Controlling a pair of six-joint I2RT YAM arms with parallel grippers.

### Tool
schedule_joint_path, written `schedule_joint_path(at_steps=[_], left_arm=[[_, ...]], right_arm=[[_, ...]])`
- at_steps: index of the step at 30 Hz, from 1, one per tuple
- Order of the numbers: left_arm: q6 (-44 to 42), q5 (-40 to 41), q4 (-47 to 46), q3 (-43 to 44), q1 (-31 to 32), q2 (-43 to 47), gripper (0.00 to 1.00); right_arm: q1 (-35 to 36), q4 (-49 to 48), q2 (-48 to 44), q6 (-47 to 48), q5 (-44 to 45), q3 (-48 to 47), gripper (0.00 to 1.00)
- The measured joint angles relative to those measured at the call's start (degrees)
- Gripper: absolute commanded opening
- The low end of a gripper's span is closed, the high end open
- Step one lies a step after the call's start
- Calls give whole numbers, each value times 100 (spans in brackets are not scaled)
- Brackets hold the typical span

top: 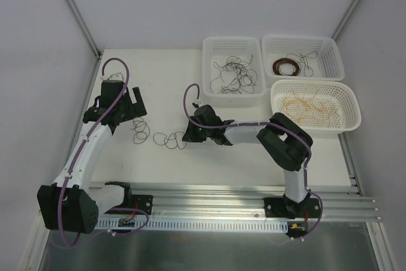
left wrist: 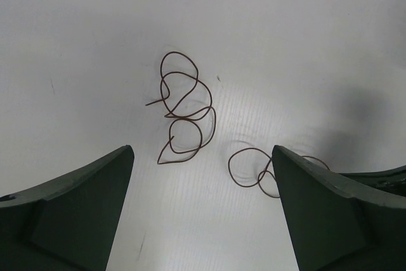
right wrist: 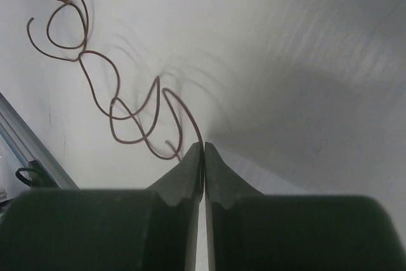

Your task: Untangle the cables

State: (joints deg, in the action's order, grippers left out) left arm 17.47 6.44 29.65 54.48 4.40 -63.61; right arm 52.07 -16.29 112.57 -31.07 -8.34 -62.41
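Note:
Two thin, curly dark brown cables lie on the white table between the arms: the left cable (top: 141, 131) (left wrist: 184, 115) and the right cable (top: 170, 139) (left wrist: 252, 169) (right wrist: 130, 122). My left gripper (top: 136, 110) (left wrist: 202, 150) hovers open over them with nothing between its fingers. My right gripper (top: 188, 136) (right wrist: 203, 146) is low on the table, its jaws pressed together on the near end of the right brown cable, which runs straight into the fingertips.
Three white baskets stand at the back right. One (top: 209, 61) holds black wires (top: 232, 74), one (top: 333, 55) a dark brown coil (top: 285, 66), and one (top: 352, 109) yellow-tan wires (top: 307, 106). A metal rail (top: 241, 191) runs along the near edge.

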Motion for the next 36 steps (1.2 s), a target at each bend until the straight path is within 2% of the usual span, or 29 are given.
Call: schedule_joint_path(at_steps=[1,7,14,20,27,33,36], left_arm=[[0,-4,-7,0,0,0,92],[0,-42,-28,0,0,0,91],[0,-140,-28,0,0,0,92],[0,-201,-28,0,0,0,92],[0,-289,-31,0,0,0,92],[0,-299,-31,-2,0,0,92],[0,-299,-31,-4,0,0,92]], right_arm=[[-9,-24,-24,50,15,63,1],[-155,269,-625,529,184,586,1],[-374,1362,-2280,1606,1078,660,1],[-778,2430,-3517,2520,1690,227,1],[-1926,3327,-4205,3257,2020,-984,1],[-3176,3265,-4310,3397,2144,-1641,1],[-3786,3167,-4063,3388,2153,-1912,1]])
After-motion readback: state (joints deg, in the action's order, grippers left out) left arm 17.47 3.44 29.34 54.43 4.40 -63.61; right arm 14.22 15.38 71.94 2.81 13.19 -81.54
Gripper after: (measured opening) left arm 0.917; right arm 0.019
